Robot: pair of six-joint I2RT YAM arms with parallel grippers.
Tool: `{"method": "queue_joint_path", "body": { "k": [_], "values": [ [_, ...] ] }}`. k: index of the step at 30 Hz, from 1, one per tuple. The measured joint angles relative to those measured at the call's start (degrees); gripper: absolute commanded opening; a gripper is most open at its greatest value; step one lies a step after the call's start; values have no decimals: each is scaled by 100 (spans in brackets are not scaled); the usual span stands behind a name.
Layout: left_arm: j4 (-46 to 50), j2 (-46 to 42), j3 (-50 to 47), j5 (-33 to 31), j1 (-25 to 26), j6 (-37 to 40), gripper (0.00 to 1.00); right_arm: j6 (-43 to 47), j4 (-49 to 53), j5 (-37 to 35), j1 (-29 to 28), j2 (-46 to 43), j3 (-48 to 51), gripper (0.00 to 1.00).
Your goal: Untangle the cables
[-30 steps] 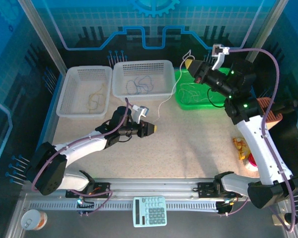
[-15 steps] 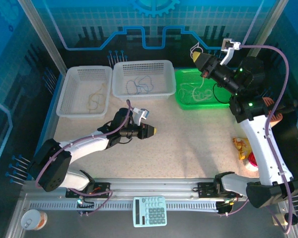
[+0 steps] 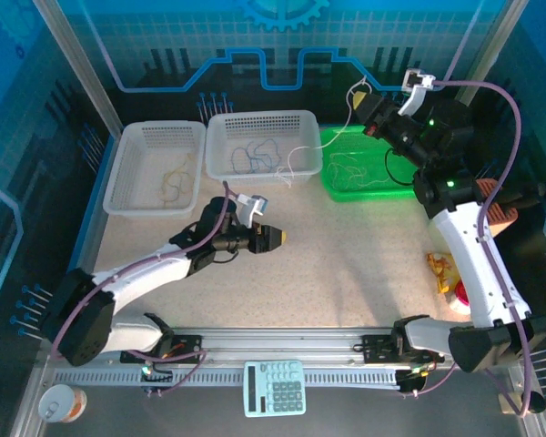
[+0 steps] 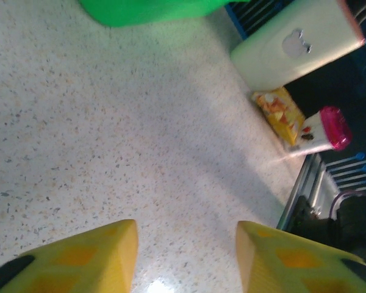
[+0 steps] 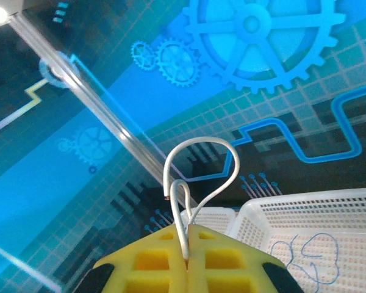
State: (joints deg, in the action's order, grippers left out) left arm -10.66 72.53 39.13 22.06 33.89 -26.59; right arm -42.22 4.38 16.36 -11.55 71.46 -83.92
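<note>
Baskets, three: left white basket (image 3: pixel 118 187) at eleven o'clock holds one tan cable (image 3: pixel 171 182), middle white basket (image 3: pixel 264 116) one blue cable (image 3: pixel 255 155), green basket (image 3: pixel 346 189) at one o'clock. Your right jaws pinch one pale cable (image 5: pixel 207 140) above it; left jaws gape empty over worktop (image 3: pixel 346 264).

White mesh baskets: two. Left basket (image 3: pixel 163 127) at 10 o'clock, middle basket (image 3: pixel 262 116) at 12 o'clock.
Green bin (image 3: pixel 364 191): one, at 1 o'clock.
Blue cable (image 3: pixel 257 155): one, in middle basket.
Yellow-tan cable (image 3: pixel 171 182): one, in left basket.
Pale white cable (image 3: pixel 317 150): one strand hanging from 1 o'clock toward centre.
Pale loops (image 3: pixel 350 167) in green bin: number unclear.
Arms: two, left arm (image 3: pixel 146 273) and right arm (image 3: pixel 478 264).
Grippers: two, left gripper (image 3: pixel 278 238) and right gripper (image 3: pixel 362 102).
Calculator (image 3: pixel 275 388): one, 6 o'clock.
Can (image 3: pixel 56 402): one, 7 o'clock.
Snack packet (image 3: pixel 439 266): one, 4 o'clock.
Red-capped bottle (image 3: pixel 460 296): one, 4 o'clock.
</note>
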Motion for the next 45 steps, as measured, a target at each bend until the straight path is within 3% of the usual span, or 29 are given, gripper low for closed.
{"method": "queue_joint_path", "body": {
  "k": [10,20,35,45],
  "values": [
    [686,-1259,339,-737,-111,125,80,529,-297,-1517,-273,457,144,0],
    [1086,-1506,470,-1016,-149,129,85,1351,-721,-3285,-529,1266,144,0],
    [1355,-1663,647,-1106,-149,146,90,2070,-1237,-4708,-503,2483,-59,0],
    [1471,-1893,647,-1202,-149,146,91,1976,-791,-4784,-149,2852,-136,0]
  ]
}}
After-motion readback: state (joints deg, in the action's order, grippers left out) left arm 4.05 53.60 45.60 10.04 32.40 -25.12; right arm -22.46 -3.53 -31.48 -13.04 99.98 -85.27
